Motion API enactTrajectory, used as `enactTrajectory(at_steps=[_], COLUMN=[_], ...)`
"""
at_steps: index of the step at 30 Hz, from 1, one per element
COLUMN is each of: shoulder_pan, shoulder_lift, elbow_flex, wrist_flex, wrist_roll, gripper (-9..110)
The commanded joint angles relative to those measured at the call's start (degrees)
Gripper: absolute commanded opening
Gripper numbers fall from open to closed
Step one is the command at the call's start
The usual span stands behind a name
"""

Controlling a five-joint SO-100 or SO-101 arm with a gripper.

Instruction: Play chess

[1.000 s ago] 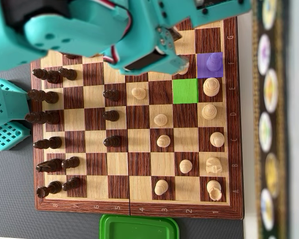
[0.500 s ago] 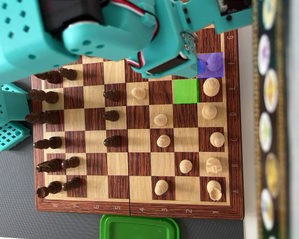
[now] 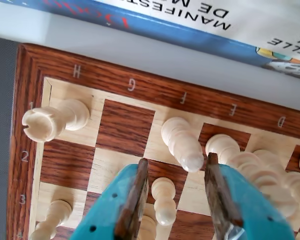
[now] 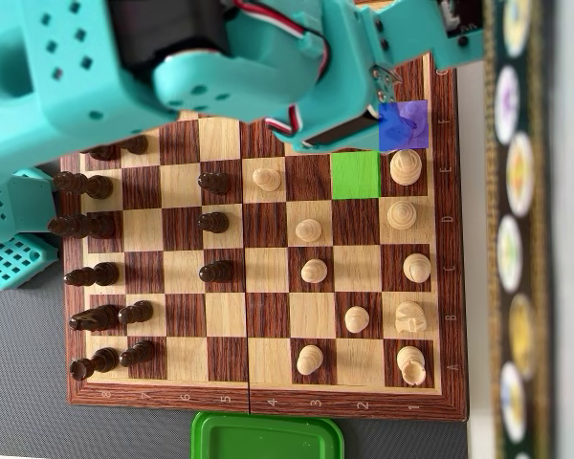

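In the wrist view my gripper is open above the board's F file, near the edge. A light bishop stands just beyond the fingertips, its tip level with them. A light pawn stands between the two fingers, touching neither. In the overhead view the teal arm covers the top of the chessboard and hides the jaws. Its tip reaches a purple-marked square with a piece on it. A green-marked square lies empty beside it.
Dark pieces line the board's left side and light pieces the right in the overhead view. A light rook stands on H1, a tall light piece on E. A green tub lies below the board. A book borders it.
The arm has swung right and further over the board's top edge, and now overlaps the left edge of the purple square. No piece has moved.
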Motion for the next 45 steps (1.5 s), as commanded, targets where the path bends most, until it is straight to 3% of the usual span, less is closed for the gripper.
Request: enactTrajectory(at_steps=[1,45], shoulder_pan=[0.62,1.32], shoulder_lift=[0.18,-3.52], elbow_flex=[-3.34,-7.12], wrist_flex=[-0.44,-0.44], wrist_roll=[-0.18,-0.26], gripper=[17,15])
